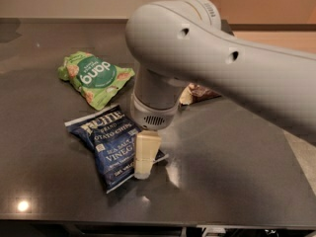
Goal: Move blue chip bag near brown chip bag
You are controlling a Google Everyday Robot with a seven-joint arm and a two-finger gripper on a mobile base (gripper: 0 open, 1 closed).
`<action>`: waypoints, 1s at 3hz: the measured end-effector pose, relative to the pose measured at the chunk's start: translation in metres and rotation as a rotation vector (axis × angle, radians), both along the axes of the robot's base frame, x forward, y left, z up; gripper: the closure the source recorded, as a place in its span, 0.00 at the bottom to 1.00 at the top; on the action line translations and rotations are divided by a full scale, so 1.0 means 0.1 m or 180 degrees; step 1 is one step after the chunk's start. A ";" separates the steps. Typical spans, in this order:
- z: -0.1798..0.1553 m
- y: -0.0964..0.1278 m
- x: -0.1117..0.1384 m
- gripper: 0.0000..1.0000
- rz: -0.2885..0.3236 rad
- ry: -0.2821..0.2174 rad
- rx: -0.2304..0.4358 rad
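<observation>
The blue chip bag point(111, 144) lies flat on the dark table point(232, 172), left of centre near the front. My gripper point(144, 164) hangs from the big grey arm point(207, 58) and sits low over the bag's right edge, its pale fingers touching or nearly touching the bag. The brown chip bag point(197, 93) is mostly hidden behind the arm; only a dark piece with a pale end shows at the back, right of the wrist.
A green chip bag point(94, 78) with white lettering lies at the back left. The table's front edge runs along the bottom. A pale floor strip shows at the far right point(303, 147).
</observation>
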State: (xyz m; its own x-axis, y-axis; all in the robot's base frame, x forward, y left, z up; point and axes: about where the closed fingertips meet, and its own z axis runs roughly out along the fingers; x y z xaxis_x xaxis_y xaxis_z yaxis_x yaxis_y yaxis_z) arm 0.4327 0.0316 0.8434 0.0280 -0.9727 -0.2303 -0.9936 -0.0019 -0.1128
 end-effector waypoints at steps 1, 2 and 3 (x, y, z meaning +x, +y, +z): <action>-0.11 0.07 -0.06 0.00 0.0086 0.0026 -0.0068; -0.18 0.08 -0.08 0.19 0.0111 0.0055 -0.0133; -0.16 0.05 -0.04 0.41 0.0071 0.0093 -0.0095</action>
State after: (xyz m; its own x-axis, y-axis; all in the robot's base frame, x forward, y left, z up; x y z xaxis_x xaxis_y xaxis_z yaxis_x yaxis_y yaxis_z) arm 0.4291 0.0368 0.8279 0.0434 -0.9784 -0.2022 -0.9962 -0.0270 -0.0832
